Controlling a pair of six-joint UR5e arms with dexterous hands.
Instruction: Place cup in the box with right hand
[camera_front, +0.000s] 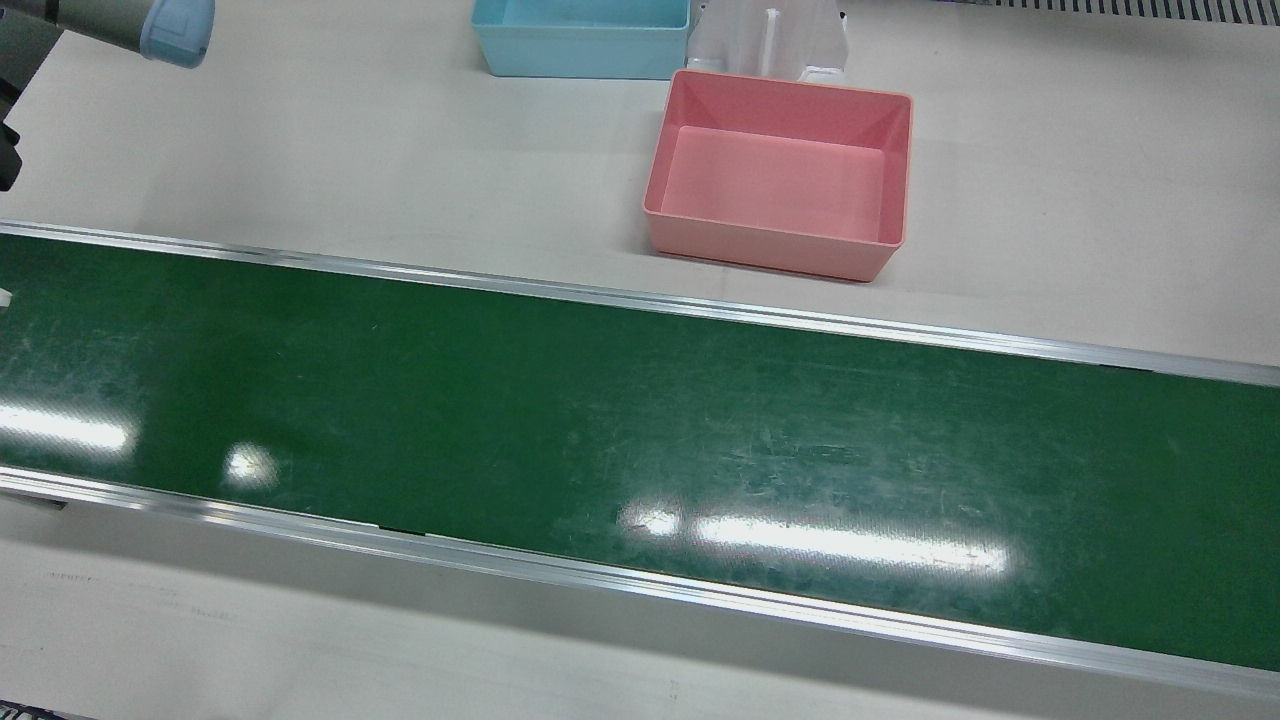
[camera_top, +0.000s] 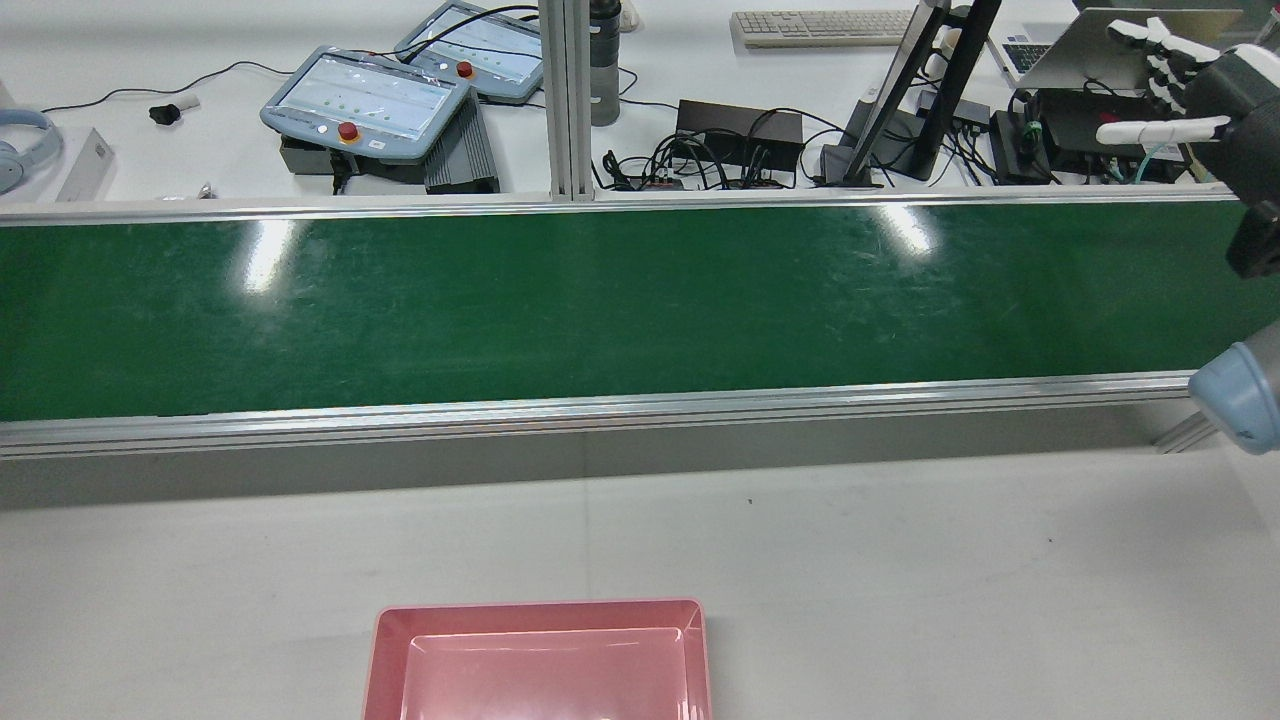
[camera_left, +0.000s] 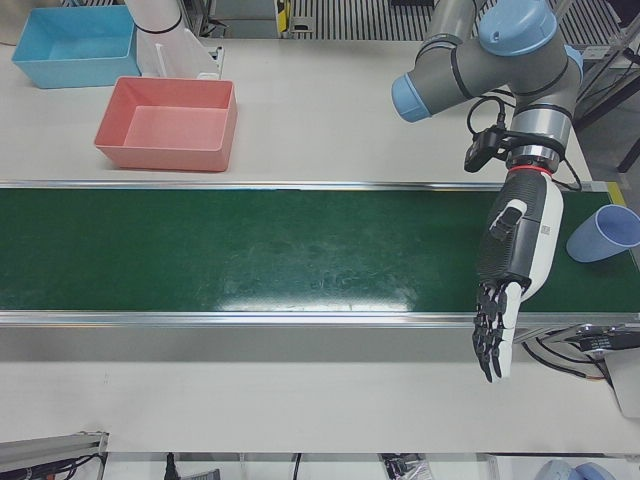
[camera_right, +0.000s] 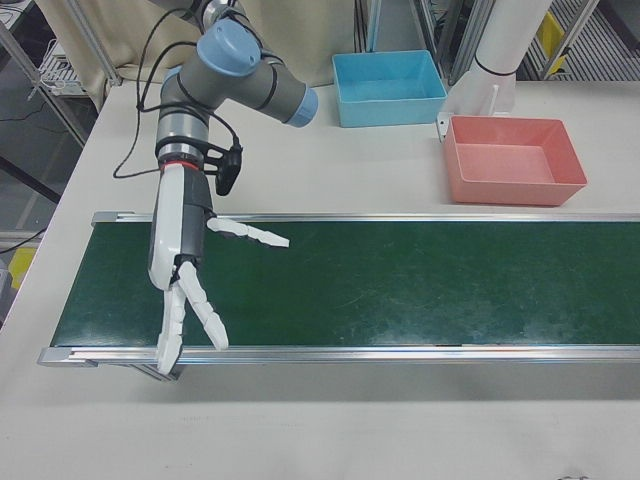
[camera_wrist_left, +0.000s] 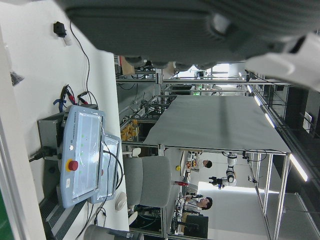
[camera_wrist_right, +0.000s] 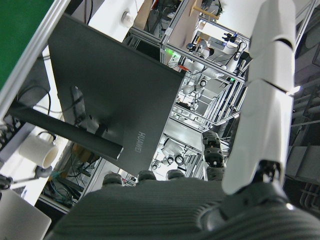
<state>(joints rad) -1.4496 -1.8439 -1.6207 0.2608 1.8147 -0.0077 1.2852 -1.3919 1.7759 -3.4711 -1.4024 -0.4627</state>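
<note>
Your right hand (camera_right: 185, 290) hangs over the end of the green conveyor belt (camera_right: 400, 285), palm down, its fingers spread wide and straight with the thumb stuck out to the side; it holds nothing. In the rear view the same hand (camera_top: 1175, 95) shows at the right edge, fingers splayed above the far rail.

Your left hand (camera_left: 510, 275) hangs over the opposite end of the belt, fingers stretched down and slightly apart past the near rail, also empty.

You have two cups (camera_left: 605, 233) in sight: a white mug by the monitor, and a light blue one standing upright on the belt, at its end, beside the left hand and well apart from the right hand. Only the left-front view shows it.

There are two boxes. The pink box (camera_front: 780, 175) sits on the tabletop on the robot's side of the belt, near its rail, and is empty. The blue box (camera_front: 580, 35) stands just behind it and to one side, next to a white pedestal (camera_front: 770, 40); what shows of its inside is bare.

Past the belt's far side, the rear view shows two teach pendants (camera_top: 365, 100) and one keyboard (camera_top: 820, 27).
</note>
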